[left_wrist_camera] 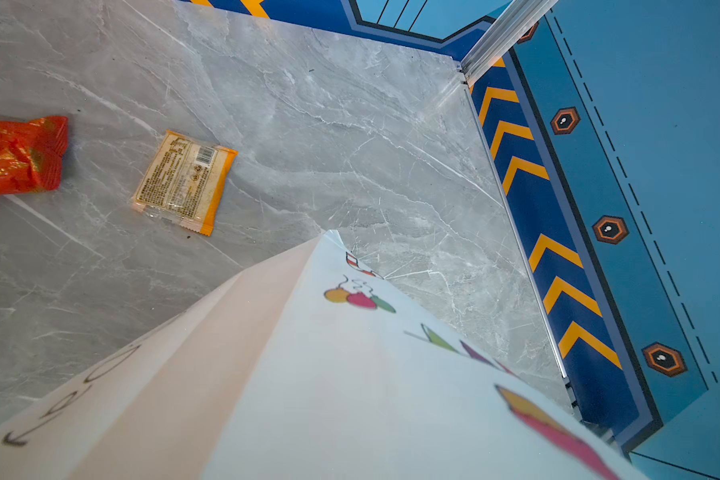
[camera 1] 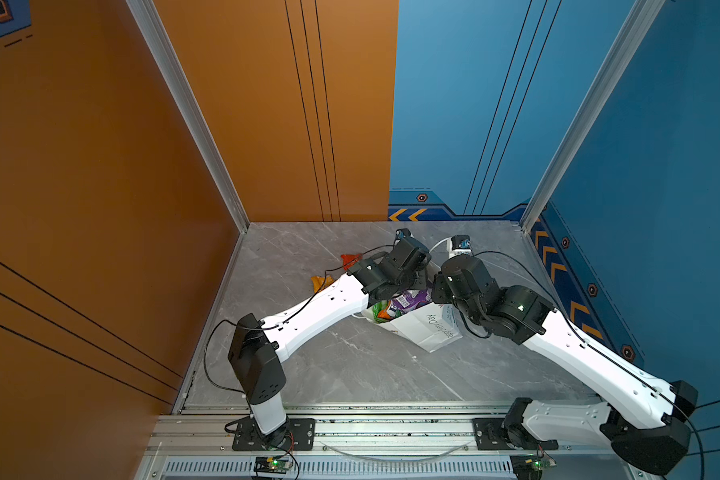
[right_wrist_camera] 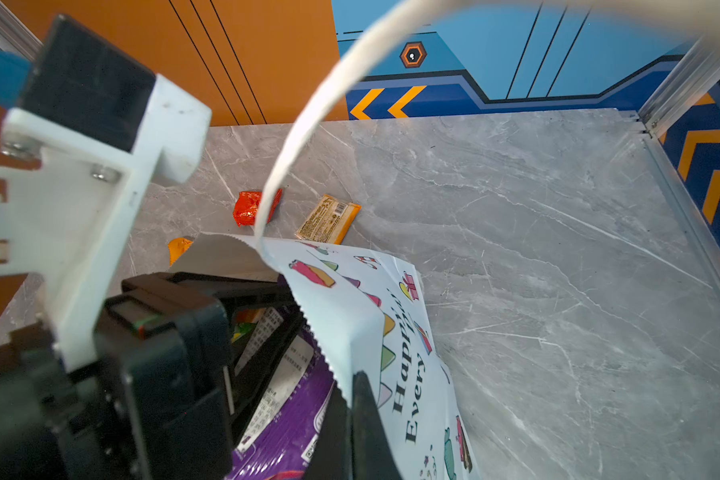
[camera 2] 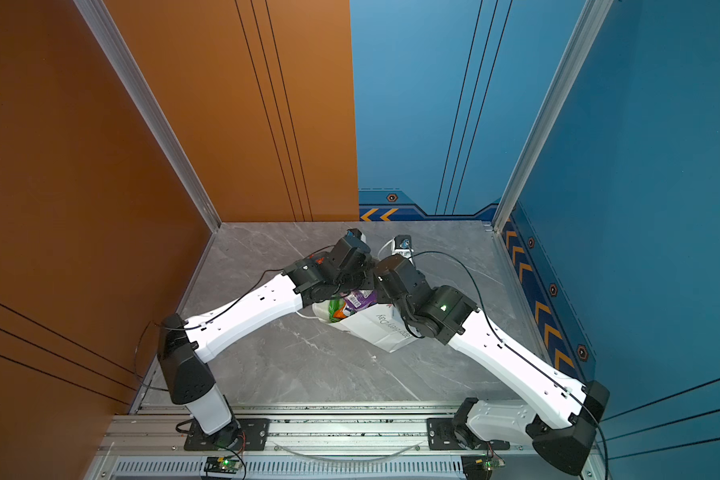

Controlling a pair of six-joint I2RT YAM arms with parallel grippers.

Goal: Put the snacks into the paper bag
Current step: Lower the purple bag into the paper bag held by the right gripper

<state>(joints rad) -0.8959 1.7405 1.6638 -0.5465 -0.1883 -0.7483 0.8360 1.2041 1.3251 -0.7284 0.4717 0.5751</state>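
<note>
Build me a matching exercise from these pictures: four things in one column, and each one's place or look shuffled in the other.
Things:
1. crinkled red foil packet
2. flat orange-edged packet with a barcode
3. glossy purple packet
4. white paper bag

Place or look:
A. printed with balloons and gift boxes
B. inside the bag's mouth
C. crumpled on the grey marble table
D. lying flat on the table, label side up

Pairs: 1-C, 2-D, 3-B, 4-A

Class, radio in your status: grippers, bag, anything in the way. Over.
Both shut: right gripper pinching paper bag rim, left gripper in its mouth, crowding it. Purple packets inside; red packet, tan packet, orange packet outside.
</note>
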